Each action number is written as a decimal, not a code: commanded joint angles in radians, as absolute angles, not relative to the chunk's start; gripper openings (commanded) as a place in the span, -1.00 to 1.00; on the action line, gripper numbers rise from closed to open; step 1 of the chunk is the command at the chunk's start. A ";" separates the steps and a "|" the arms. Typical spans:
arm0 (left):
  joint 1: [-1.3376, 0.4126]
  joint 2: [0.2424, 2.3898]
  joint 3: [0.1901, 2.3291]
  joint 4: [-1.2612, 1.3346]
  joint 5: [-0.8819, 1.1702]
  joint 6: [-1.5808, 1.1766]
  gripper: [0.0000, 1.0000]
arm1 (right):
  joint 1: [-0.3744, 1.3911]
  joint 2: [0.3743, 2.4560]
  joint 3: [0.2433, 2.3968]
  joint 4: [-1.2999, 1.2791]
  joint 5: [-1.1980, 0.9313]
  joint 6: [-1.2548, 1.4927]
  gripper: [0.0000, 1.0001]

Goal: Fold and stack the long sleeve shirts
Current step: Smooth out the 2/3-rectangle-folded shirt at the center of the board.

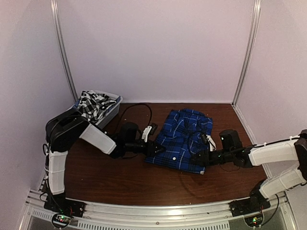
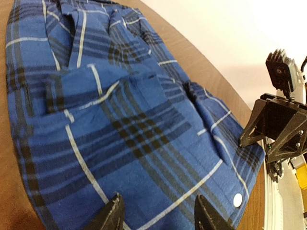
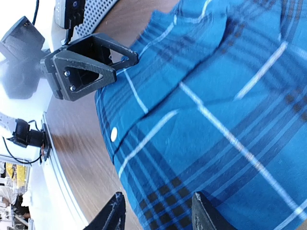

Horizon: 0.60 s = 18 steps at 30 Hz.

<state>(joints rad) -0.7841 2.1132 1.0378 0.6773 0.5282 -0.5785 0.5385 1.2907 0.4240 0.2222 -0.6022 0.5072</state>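
**Blue plaid shirt, folded, right of table centre**

Folded blue shirt [image 1: 181, 139], royal and navy with thin white lines, flat on the brown table [image 1: 120, 177], collar end toward the far wall. Near edge uneven, one corner reaching nearest the right arm.

Left gripper [image 1: 156, 147] at the shirt's left edge, low, fingers spread with flat cloth showing between them, nothing pinched. Right gripper [image 1: 196, 157] at the near-right corner, likewise spread over the hem, gripping nothing.

Bare wood open along the whole near side and to the far side of the shirt.

Checked shirt [image 1: 92, 104], black and white, heaped in the white mesh basket [image 1: 115, 103] at far left, well apart from the blue one.

White walls [image 1: 158, 48] closing the left, far and right sides.
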 commanded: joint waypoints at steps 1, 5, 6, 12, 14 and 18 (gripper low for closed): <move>-0.821 2.097 0.967 0.722 0.549 -0.594 0.01 | 0.585 1.307 0.353 0.320 -0.564 0.587 -0.04; -0.831 2.108 0.931 0.706 0.522 -0.617 0.01 | 0.587 1.338 0.294 0.333 -0.517 0.605 -0.04; -0.831 2.109 0.925 0.697 0.511 -0.618 0.01 | 0.587 1.348 0.286 0.328 -0.503 0.606 -0.04; -0.831 2.106 0.930 0.630 0.463 -0.579 0.01 | 0.589 1.397 0.257 0.328 -0.463 0.586 -0.05; -0.831 2.093 0.936 0.608 0.452 -0.557 0.01 | 0.591 1.370 0.255 0.306 -0.461 0.575 -0.05; -0.831 2.025 0.919 0.577 0.428 -0.499 0.04 | 0.602 1.224 0.264 0.216 -0.449 0.551 -0.01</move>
